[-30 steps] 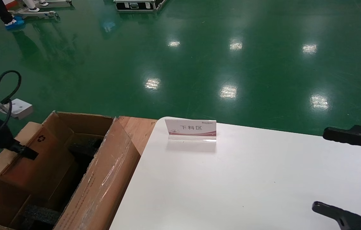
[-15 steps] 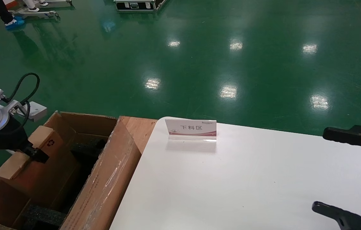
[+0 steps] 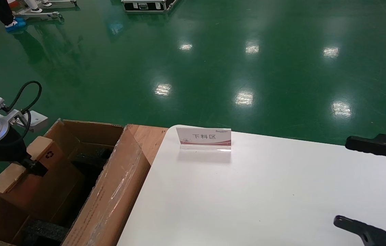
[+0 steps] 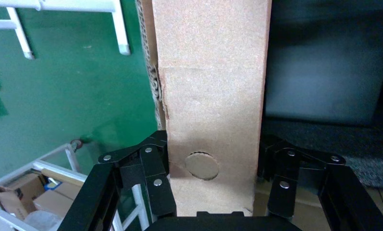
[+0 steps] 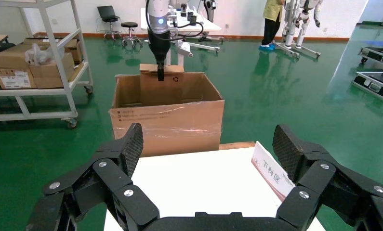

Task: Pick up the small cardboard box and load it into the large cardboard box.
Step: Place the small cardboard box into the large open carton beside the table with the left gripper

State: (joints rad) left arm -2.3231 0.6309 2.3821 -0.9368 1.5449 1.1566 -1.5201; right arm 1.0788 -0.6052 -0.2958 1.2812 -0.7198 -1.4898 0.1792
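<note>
The small box has dropped a little lower. The left gripper is squeezing it, upright, partly inside the big box at nine o'clock. The right gripper is waiting wide open over the surface.

small cardboard box bottom hidden inside large cardboard box

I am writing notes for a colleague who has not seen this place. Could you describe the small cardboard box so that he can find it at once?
Look left of the white table for the large cardboard box, open, with black foam inside. Over its opening, on the side away from the table, the left gripper holds the small cardboard box by its narrow top edge. It is flat and slim and carries a small recycling symbol, unlike the carton's shiny taped flaps.
</note>
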